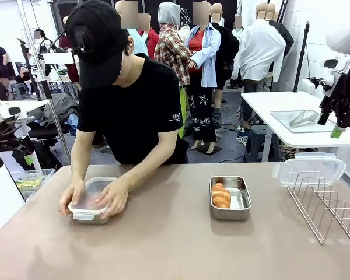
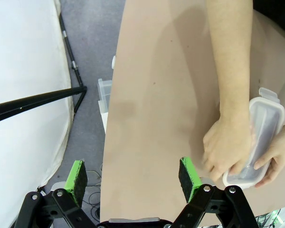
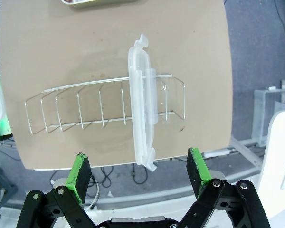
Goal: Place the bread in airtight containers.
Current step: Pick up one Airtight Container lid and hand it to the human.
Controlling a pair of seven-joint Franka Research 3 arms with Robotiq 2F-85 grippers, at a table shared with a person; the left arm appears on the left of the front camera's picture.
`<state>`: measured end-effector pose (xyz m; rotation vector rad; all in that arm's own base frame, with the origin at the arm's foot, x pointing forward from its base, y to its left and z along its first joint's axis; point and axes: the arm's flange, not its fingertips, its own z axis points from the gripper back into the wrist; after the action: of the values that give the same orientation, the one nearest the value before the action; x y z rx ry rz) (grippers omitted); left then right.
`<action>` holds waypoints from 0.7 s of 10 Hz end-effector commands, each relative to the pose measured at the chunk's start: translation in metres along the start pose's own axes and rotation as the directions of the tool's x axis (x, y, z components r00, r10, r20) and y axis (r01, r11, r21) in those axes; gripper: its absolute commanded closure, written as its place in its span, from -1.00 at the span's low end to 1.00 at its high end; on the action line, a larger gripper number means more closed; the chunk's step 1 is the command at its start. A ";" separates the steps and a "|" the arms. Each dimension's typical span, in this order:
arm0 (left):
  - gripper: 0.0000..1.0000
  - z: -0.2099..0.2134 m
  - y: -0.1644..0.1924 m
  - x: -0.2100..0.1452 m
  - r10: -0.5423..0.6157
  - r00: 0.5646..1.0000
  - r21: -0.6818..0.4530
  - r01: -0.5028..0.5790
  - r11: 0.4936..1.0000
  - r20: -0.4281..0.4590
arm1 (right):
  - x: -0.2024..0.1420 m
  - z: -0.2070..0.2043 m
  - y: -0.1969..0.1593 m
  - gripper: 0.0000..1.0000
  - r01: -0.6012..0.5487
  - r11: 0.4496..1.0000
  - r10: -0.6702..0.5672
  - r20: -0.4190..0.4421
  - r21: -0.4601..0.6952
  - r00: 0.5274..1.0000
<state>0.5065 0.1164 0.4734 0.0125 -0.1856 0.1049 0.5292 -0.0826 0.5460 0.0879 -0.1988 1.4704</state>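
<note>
Beneath the right hand (image 3: pixel 138 160), lid (image 3: pixel 143 102) rests on rack (image 3: pixel 85 107).

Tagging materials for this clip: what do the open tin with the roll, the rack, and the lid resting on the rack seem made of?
Open rectangular silver tin: looks like steel, polished; its walls mirror light.
Thin silver wire rack: probably metal wire, glossy; plating unclear.
Clear clip-on lid: seemingly plastic, translucent; the rack shows through it.
</note>
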 end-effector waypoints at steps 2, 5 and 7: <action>-1.00 0.001 0.001 -0.001 0.003 1.000 0.002 -0.003 1.000 -0.003 | 0.000 -0.003 0.004 -1.00 -0.007 1.000 0.007 0.000 0.005 1.000; -1.00 0.001 0.001 -0.001 0.003 1.000 0.002 -0.003 1.000 -0.003 | 0.000 -0.003 0.004 -1.00 -0.007 1.000 0.007 0.000 0.005 1.000; -1.00 0.001 0.001 -0.001 0.003 1.000 0.002 -0.003 1.000 -0.003 | 0.000 -0.003 0.004 -1.00 -0.007 1.000 0.007 0.000 0.005 1.000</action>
<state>0.5065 0.1164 0.4734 0.0125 -0.1856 0.1049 0.5292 -0.0826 0.5460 0.0879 -0.1988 1.4704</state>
